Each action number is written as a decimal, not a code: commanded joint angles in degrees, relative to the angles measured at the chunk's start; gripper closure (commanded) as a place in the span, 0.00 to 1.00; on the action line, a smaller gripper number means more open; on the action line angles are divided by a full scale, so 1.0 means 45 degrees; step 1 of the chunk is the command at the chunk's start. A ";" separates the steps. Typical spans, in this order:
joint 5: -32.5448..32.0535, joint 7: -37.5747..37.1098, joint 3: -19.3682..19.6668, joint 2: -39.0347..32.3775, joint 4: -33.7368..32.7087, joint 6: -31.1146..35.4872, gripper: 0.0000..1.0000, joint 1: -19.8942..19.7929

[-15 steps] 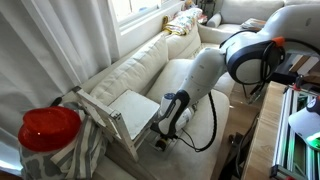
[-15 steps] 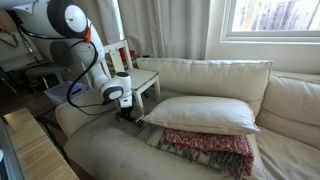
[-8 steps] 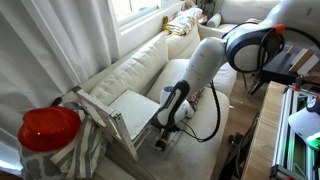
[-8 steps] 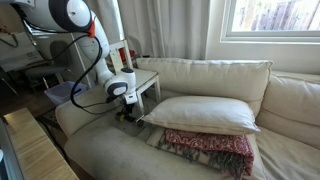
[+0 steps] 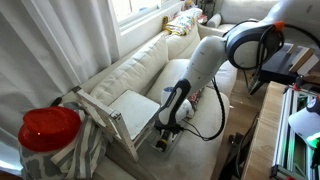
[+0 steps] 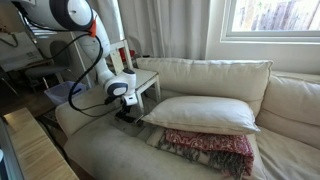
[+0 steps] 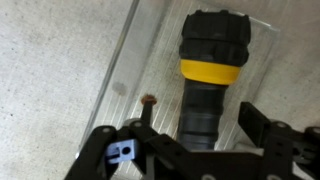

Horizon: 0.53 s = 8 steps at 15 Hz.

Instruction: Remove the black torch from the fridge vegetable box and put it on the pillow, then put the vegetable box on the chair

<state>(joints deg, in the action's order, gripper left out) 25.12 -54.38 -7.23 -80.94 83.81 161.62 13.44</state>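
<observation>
Nothing finished: gripper spread open astride black torch inside fridge vegetable box; pillow, chair steps remain.

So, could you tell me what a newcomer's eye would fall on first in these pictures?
Probably the black torch with its yellow band, lying in the clear vegetable box in the wrist view, the open gripper straddling it. In an exterior view, a bright red round object glows in the lower-left corner, near the white chair.

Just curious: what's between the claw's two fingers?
In the wrist view, the black torch lies between the open fingers of the gripper, inside the clear box.
</observation>
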 commanded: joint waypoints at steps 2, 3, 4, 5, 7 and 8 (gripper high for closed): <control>-0.0454 0.1000 -0.0167 -0.1032 -0.0882 0.0492 0.00 0.0117; -0.0487 0.1201 -0.0168 -0.1244 -0.1115 0.0515 0.00 0.0152; -0.0521 0.1422 -0.0146 -0.1458 -0.1329 0.0715 0.00 0.0222; -0.0557 0.1476 -0.0011 -0.1694 -0.1584 0.0819 0.00 0.0393; -0.0468 0.2046 -0.0058 -0.0980 -0.0452 0.1614 0.00 0.0428; -0.0486 0.2267 -0.0072 -0.1090 -0.0498 0.1878 0.00 0.0470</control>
<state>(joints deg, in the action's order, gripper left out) 23.61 -46.38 -7.41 -85.84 79.27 165.95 14.90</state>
